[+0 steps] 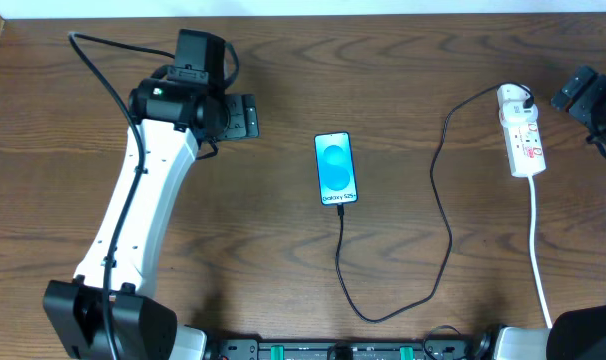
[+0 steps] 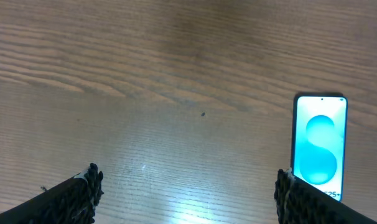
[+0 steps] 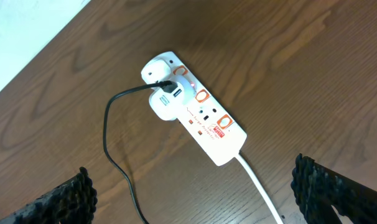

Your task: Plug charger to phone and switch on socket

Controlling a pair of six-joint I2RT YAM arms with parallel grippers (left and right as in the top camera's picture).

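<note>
Evidently the phone (image 1: 334, 168) lies flat and screen-up in the middle of the tabletop (image 1: 283, 260), and the charger (image 1: 438, 200) looks already seated at its lower edge. Its black cable loops loosely toward the near edge, then climbs to its white plug (image 3: 163, 102), which sits in the socket (image 3: 207, 121) at the far right. A faint red glow shows beside the plug, though I cannot tell whether that switch is on.

The slack loop is the main hazard; an arm sweeping low across it could snag the cable and pull the tip out or drag the phone. The strip looks light and lies loose, so a slanted press on a switch would likely shove it or rock the plug rather than toggle it; the switches sit close together, so the wrong one could be pressed.

The right fingers (image 3: 338, 194) are spread wide and empty, hanging above and slightly off the strip. The left fingers (image 2: 76, 198) are likewise wide apart and empty, held over bare wood beside the phone, well apart from the cable; the left arm reaches in from the near left corner.
</note>
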